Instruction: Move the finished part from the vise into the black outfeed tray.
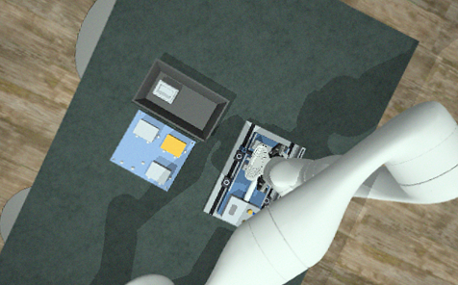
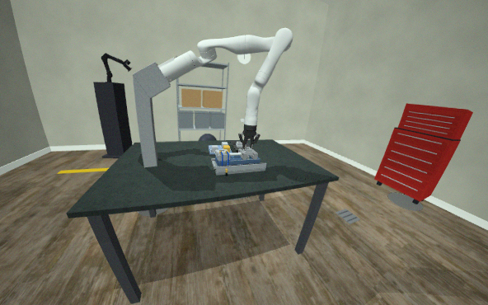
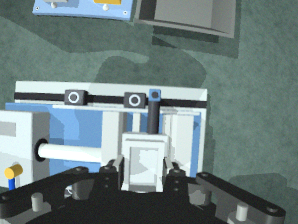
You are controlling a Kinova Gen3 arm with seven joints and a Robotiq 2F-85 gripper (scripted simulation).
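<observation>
The finished part (image 3: pixel 144 164), a pale grey block with a pocket on top, sits in the vise (image 3: pixel 107 136) on the dark green table. My gripper (image 3: pixel 143 165) is straight above it and shut on it, one finger at each side. In the overhead view the arm hides the right side of the vise (image 1: pixel 253 171) and the part. The black outfeed tray (image 1: pixel 181 99) stands left of the vise and holds one finished part (image 1: pixel 166 91) at its left end. From the side view my gripper (image 2: pixel 247 142) is low over the vise (image 2: pixel 238 159).
A light blue plate (image 1: pixel 153 150) beside the tray carries two grey blocks and an orange block (image 1: pixel 173 144). The arm's grey pedestal (image 2: pixel 145 111) stands on the table's left part. A red tool chest (image 2: pixel 424 152) and a shelf rack (image 2: pixel 202 103) stand off the table.
</observation>
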